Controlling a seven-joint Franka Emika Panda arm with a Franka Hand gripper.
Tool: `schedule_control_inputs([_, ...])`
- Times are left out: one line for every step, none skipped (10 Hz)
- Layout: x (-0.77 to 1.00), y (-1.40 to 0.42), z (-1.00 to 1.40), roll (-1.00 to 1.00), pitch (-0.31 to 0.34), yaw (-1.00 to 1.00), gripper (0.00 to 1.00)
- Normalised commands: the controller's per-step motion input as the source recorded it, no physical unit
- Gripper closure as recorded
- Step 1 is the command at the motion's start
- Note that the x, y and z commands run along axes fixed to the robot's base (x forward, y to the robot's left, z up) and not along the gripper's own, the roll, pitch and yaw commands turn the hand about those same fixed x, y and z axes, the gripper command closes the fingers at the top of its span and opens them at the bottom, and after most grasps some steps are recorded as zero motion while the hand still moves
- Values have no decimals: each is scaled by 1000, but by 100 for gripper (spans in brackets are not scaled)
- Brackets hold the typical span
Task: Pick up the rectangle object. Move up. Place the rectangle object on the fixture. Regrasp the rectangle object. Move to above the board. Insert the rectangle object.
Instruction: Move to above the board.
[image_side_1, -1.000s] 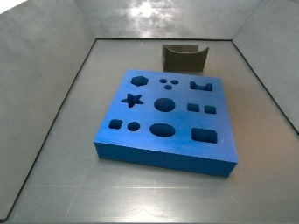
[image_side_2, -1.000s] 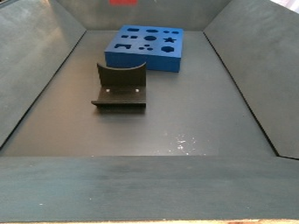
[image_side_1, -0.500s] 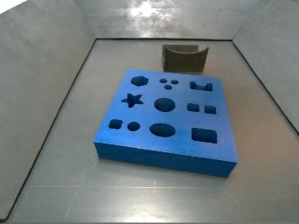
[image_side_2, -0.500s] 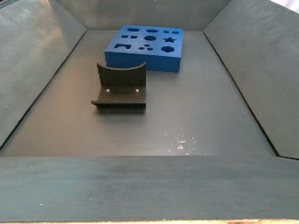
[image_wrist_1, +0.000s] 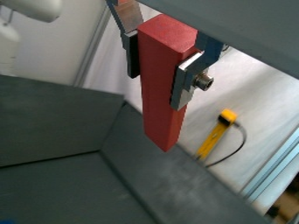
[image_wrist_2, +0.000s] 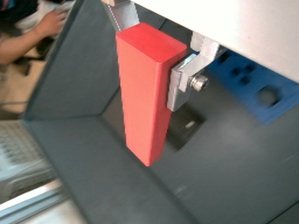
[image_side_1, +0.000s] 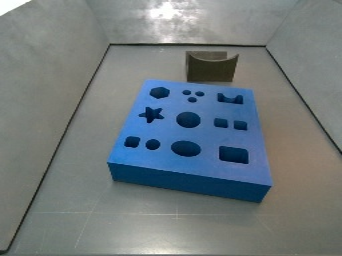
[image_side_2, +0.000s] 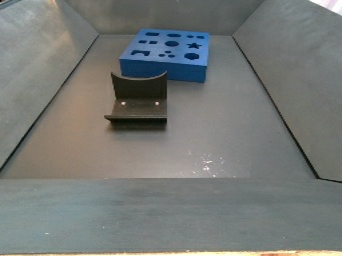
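While neither side view shows the arm at all, both wrist views show one gripper (image_wrist_1: 162, 61) clamped on one rectangle object (image_wrist_1: 165, 83), its silver fingers (image_wrist_1: 187, 77) pressed against opposite long faces near the block's upper end. In that wrist view the red-orange bar hangs with its long axis running away from the camera toward the grey bin floor (image_wrist_1: 70, 118), free end lowest and touching nothing; the upper end is in view between the fingers, and a yellow item beyond the bin wall is too small to identify.

In a wrist view the gripper (image_wrist_2: 156, 63) holds the rectangle object (image_wrist_2: 145, 96) the same way, lengthwise down. Behind it a corner of the blue board (image_wrist_2: 260, 89) shows, mostly cut off, and the dark fixture (image_wrist_2: 184, 129) is largely hidden by the bar.

In a side view one board (image_side_1: 194, 134) lies flat, with thirteen dark cut-outs countable, and one fixture (image_side_1: 211, 66) stands behind it, well apart. The block is out of sight here.

In a side view the fixture (image_side_2: 136, 98) stands nearer, notch upward, the board (image_side_2: 171, 54) beyond it; its holes are too small to count surely.
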Motion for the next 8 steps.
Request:
schedule_control_inputs([-501, -1000, -181, -1000, -22, -113, 100])
schedule_control_inputs([-514, -1000, -185, -1000, -19, -112, 100])
schedule_control_inputs([-532, -1000, -193, -1000, -14, -113, 100])
schedule_control_inputs([-556, -1000, -184, -1000, -12, -116, 100])
schedule_control_inputs([-483, -841, -153, -1000, -13, -115, 100])
schedule_control_inputs([-281, -427, -85, -1000, -7, -115, 100])
schedule_control_inputs([-173, -231, -48, -1000, -3, -110, 100])
schedule_control_inputs([-106, -94, -29, -1000, -6, -98, 100])
